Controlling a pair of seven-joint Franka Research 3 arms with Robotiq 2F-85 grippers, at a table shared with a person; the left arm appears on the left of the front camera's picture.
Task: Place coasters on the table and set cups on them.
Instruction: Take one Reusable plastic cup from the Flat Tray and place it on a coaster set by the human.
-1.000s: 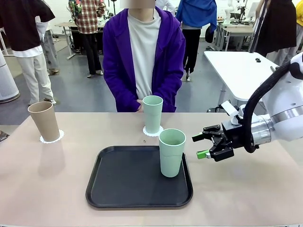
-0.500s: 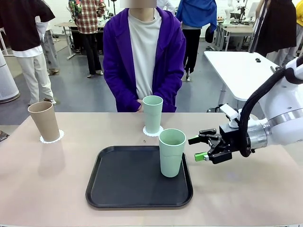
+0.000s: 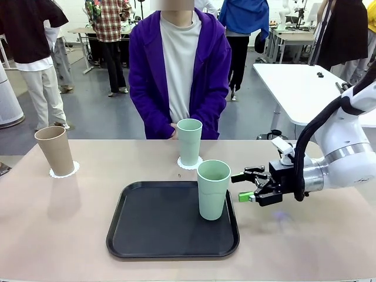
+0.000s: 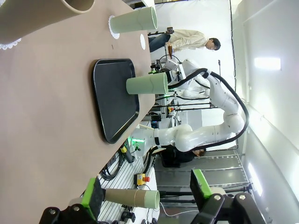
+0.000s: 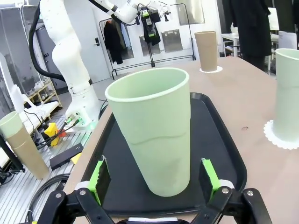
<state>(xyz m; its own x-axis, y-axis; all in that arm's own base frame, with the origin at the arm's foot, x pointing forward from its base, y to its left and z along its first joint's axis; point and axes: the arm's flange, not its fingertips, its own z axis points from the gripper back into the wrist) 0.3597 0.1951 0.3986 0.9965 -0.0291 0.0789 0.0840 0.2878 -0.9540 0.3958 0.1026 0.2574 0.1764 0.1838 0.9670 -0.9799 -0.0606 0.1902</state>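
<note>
Right gripper (image 3: pixel 242 185) spread wide, green pads apart and empty, held level beside the mint cup on the tray (image 3: pixel 212 189), near it without touching in the front view; in the right wrist view that cup (image 5: pixel 154 130) stands framed between the two fingers, so probably lined up for a sideways grasp around the cup's lower half. Left gripper (image 4: pixel 147 196) likewise open and holding nothing, parked off the table's near end, apparently out of the way. Then, by size: beige table (image 3: pixel 53 235), carrying everything. Black tray (image 3: pixel 153 229) at the middle of the near side, bare apart from that one cup in its far right corner, seemingly the staging place for cups awaiting a spot. Tan-brown cup (image 3: pixel 54 150) upright on a coaster at the far left (image 3: pixel 63 173), lacy edge showing round its base, so that place looks finished. Second mint cup (image 3: pixel 189 141) on its own doily (image 3: pixel 190 164) just beyond the tray, right in front of the person in a purple jacket, also done. Third coaster (image 4: pixel 143 41) lying bare on the table beyond the tray in the left wrist view, likely the destination for the remaining cup.
</note>
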